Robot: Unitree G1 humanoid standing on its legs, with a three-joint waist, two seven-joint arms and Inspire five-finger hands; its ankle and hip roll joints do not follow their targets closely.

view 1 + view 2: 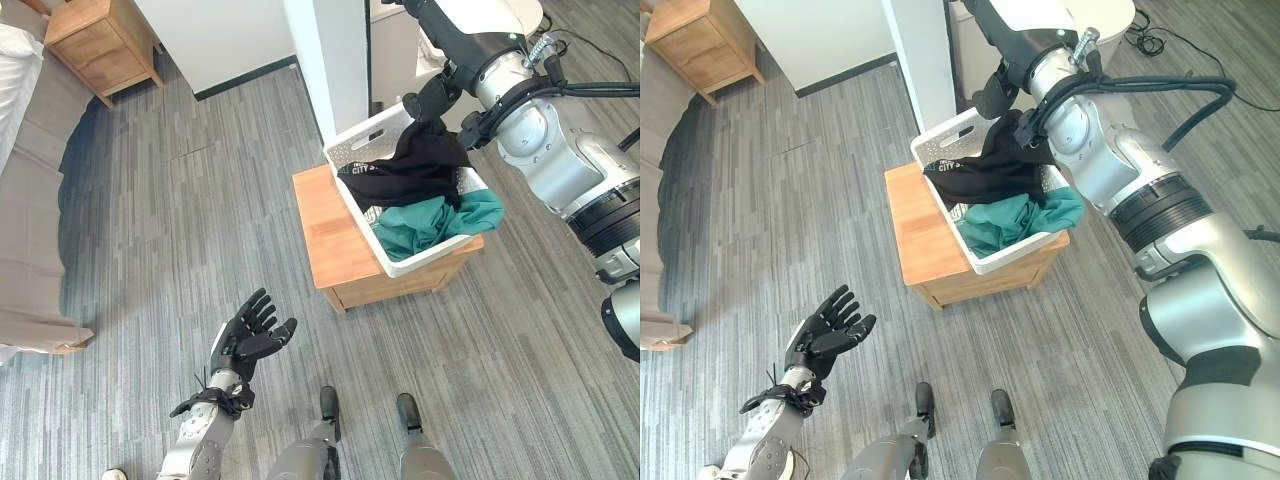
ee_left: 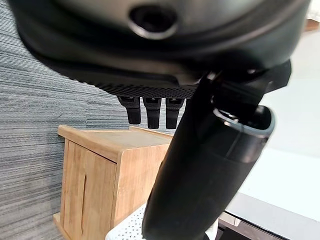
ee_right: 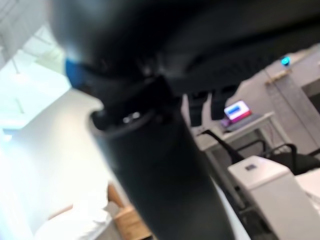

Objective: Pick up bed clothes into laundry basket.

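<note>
My right hand hangs over the white perforated plastic laundry basket on the low wooden table; I cannot tell whether its fingers grip the black garment draped over the rim. The teal garment lies inside. My left hand hovers over the grey floor with relaxed fingers, probably idle.

White lettering on black garment, unreadable.

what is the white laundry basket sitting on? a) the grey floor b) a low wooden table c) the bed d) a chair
b: the white laundry basket, with a black garment and a teal garment inside, rests on the low wooden table, which stands on the grey floor.
</note>
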